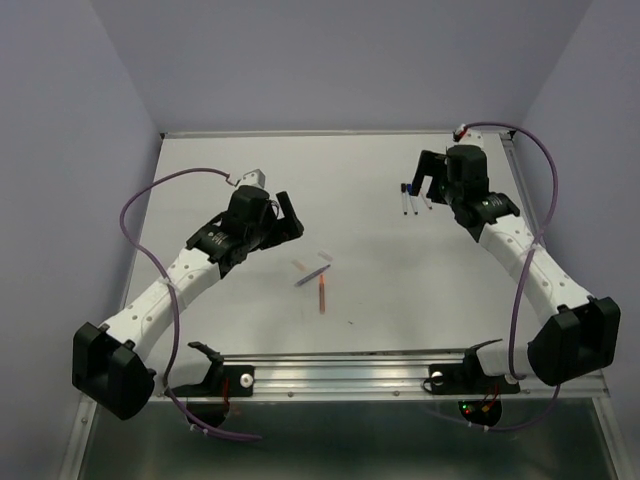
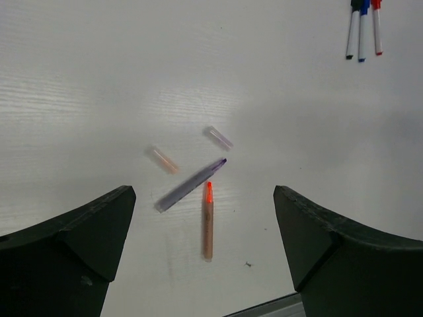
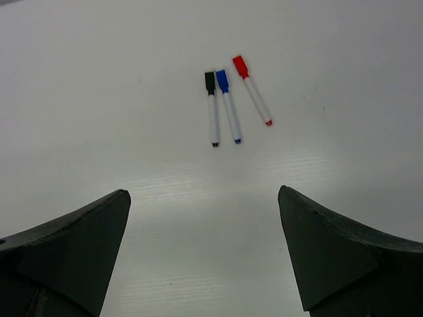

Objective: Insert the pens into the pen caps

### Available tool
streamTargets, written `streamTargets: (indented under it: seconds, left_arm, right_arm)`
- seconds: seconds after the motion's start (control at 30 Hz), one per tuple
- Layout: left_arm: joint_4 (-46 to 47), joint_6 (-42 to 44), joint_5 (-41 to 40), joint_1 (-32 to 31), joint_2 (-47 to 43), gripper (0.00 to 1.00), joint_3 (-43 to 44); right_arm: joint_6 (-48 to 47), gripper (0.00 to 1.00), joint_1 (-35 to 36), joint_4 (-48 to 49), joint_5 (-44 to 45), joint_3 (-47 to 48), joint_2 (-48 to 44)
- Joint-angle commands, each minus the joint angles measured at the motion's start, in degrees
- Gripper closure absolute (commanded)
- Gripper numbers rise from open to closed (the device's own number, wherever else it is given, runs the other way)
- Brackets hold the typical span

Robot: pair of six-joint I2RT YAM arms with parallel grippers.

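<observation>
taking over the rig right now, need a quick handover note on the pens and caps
Left pincer: open, empty, aimed at the mid-table group.
Right pincer: open, empty, facing the three white pens.
Done: black-capped pen, blue-capped pen and red-capped pen lie side by side, caps on.
Left: purple pen and orange pen lie uncapped, close together. The pale orange cap and pale purple cap lie loose nearby, clear of both pens.

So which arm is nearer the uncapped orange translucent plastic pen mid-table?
Left. The left arm has its open jaws just up-left of the orange translucent plastic pen in the top view; the right arm is far off to its upper right, by three capped white pens.
</observation>
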Motion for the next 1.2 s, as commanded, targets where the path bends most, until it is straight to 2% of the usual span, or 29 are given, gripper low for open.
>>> streamTargets:
  seconds: [0.0,0.17,0.33,0.5,0.63,0.7,0.8,0.93,1.17]
  left_arm:
    - [2.7,4.9,6.8,-1.4,1.0,0.01,-3.0]
    - [2.5,6.2,5.8,-4.8,2.8,0.01,-6.6]
    - [6.9,8.2,6.0,-7.7,4.5,0.01,-9.7]
    - [17.6,11.3,11.3,-8.1,6.4,0.01,-14.2]
    - [16.6,13.1,7.6,-8.2,10.5,0.01,-13.5]
    - [14.4,13.0,2.0,-8.2,12.1,0.01,-12.2]
    - [13.6,14.2,0.8,-8.2,14.6,0.02,-10.8]
    - [13.4,14.4,-0.6,-8.2,17.4,0.20,-10.7]
    - [11.9,15.1,-3.0,-9.9,21.1,0.28,-8.6]
  right_arm:
    - [3.8,0.00,-0.5,-0.8,1.1,-6.8,-3.8]
    - [1.9,0.00,-0.5,-1.8,0.3,-10.5,-7.1]
    - [1.0,0.00,-0.5,-2.3,-1.1,-11.4,-6.8]
    - [0.3,0.00,-0.5,-2.7,-1.4,-11.5,-5.8]
    - [-0.2,0.00,-0.5,-3.5,-3.8,-10.7,-4.3]
    - [-0.3,0.00,-0.5,-3.7,-4.5,-10.6,-4.0]
    - [-0.4,0.00,-0.5,-3.7,-4.6,-10.1,-3.6]
    - [-0.6,0.00,-0.5,-3.9,-4.9,-9.8,-3.0]
    - [-0.6,0.00,-0.5,-4.2,-4.9,-9.7,-2.7]
